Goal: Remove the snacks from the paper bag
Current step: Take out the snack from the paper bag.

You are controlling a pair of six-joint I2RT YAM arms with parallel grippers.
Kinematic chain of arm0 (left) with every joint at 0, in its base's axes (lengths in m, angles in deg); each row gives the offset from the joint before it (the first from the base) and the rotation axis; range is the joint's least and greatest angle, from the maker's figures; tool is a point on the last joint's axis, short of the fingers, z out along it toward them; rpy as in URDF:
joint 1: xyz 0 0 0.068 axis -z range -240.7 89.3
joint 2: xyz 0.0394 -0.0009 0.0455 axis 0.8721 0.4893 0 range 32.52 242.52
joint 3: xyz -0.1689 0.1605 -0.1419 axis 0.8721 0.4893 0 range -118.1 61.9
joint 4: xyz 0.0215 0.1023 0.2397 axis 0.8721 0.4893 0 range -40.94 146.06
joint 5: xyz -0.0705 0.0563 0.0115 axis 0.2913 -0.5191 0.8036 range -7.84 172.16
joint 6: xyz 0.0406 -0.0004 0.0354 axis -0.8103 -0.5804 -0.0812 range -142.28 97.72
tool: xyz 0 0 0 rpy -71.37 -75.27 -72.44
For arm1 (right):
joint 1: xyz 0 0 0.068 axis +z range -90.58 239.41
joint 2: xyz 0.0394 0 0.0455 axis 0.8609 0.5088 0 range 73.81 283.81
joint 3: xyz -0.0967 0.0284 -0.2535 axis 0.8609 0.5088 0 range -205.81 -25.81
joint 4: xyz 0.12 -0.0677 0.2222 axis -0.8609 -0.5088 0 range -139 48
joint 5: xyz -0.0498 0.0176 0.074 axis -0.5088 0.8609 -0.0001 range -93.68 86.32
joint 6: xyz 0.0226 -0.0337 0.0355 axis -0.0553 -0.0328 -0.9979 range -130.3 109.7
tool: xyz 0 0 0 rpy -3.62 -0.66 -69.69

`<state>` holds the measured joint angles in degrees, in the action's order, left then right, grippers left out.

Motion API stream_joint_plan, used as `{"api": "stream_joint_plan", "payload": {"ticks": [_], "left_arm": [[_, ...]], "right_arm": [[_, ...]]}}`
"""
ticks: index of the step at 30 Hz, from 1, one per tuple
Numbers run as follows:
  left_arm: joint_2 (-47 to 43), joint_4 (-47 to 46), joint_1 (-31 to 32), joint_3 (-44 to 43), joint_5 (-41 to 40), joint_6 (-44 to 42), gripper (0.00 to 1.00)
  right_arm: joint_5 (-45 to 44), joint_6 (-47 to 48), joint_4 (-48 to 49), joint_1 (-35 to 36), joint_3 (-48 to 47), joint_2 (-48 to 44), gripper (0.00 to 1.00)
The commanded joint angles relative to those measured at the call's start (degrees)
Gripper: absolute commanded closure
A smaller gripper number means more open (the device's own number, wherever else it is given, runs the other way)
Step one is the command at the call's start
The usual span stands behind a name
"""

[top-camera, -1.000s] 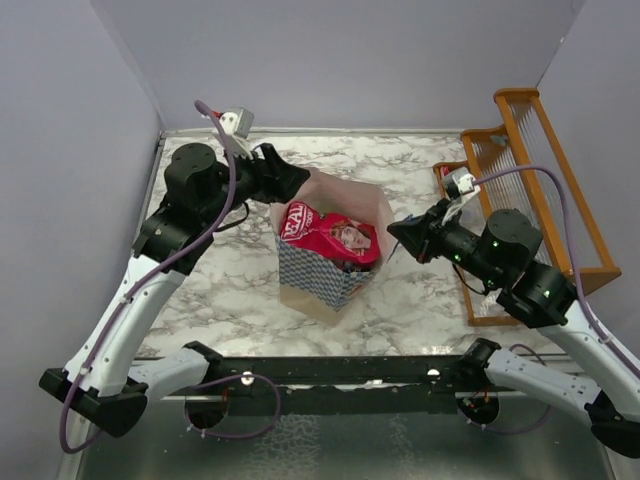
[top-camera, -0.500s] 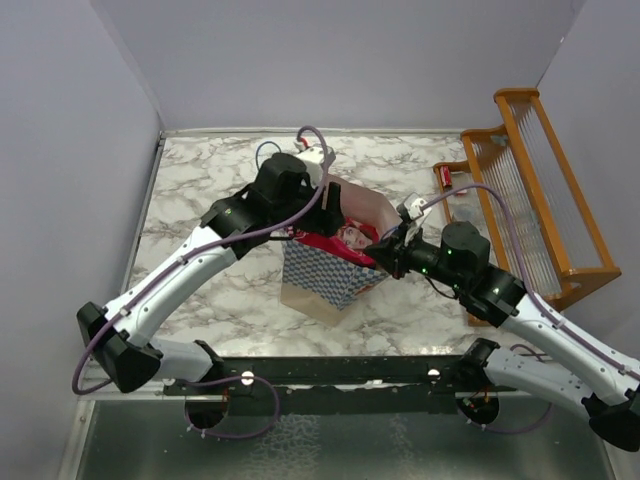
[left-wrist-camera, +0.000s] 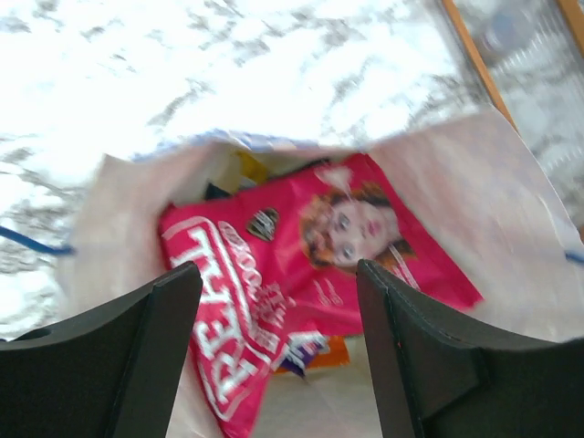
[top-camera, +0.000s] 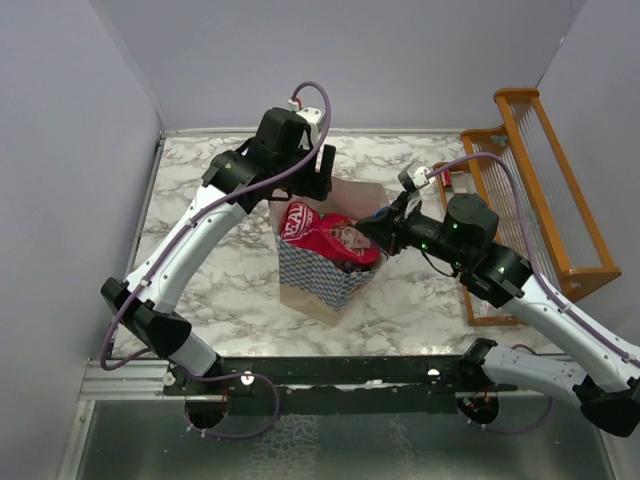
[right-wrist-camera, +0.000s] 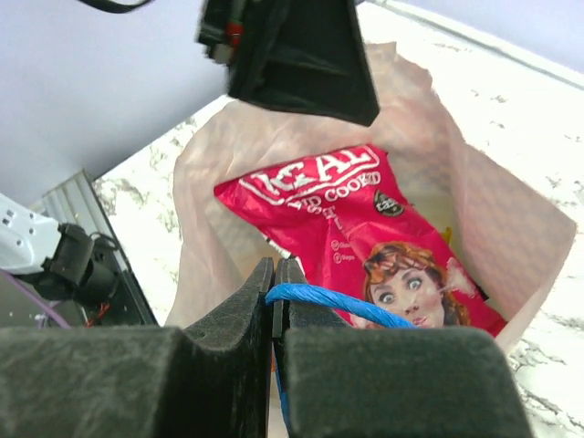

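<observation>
Seen from above, a cream paper bag (top-camera: 318, 278) with blue-and-white checkered sides is standing open in the middle of a marble counter (top-camera: 200, 250). A large pink-red snack bag (top-camera: 335, 238) is lying inside it. The left fingers (top-camera: 322, 182) are hovering over the far rim of the paper bag. The right fingers (top-camera: 376, 226) are sitting at its right rim. An orange wooden rack (top-camera: 545, 170) is standing at the right edge of the counter, apart from the paper bag.

The left wrist camera is looking at a slant down into the paper bag. The left fingers are showing as two dark shapes spread wide at the bottom of the picture, with nothing between them. The pink-red snack bag is lying across the inside, showing white lettering and a woman's face. A yellow packet (left-wrist-camera: 248, 169) is peeking out behind it, and an orange and purple packet (left-wrist-camera: 315, 351) is showing under its lower edge, both blurred.

From the right wrist camera, the right fingers are pressed together, pinching the thin blue cord handle (right-wrist-camera: 338, 306) of the paper bag. Beyond them the pink-red snack bag is lying inside the open paper bag, with the left fingers hanging above the far rim.
</observation>
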<state>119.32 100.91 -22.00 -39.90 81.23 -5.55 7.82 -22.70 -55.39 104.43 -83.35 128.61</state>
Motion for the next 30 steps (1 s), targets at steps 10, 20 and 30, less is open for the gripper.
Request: {"api": "stream_joint_plan", "payload": {"ticks": [10,20,30], "left_arm": [[4.5,3.11,-1.03,1.21,0.76,-5.77,0.34],[8.66,6.57,-0.18,2.55,-14.12,-1.79,0.22],[12.67,5.52,-0.58,6.24,-10.85,0.17,0.18]], "right_arm": [[-0.53,1.08,0.28,-0.01,-3.76,1.04,0.98],[2.52,2.49,1.04,-0.06,-1.89,1.54,0.98],[0.99,0.54,2.93,-0.01,1.17,-0.46,0.98]]}}
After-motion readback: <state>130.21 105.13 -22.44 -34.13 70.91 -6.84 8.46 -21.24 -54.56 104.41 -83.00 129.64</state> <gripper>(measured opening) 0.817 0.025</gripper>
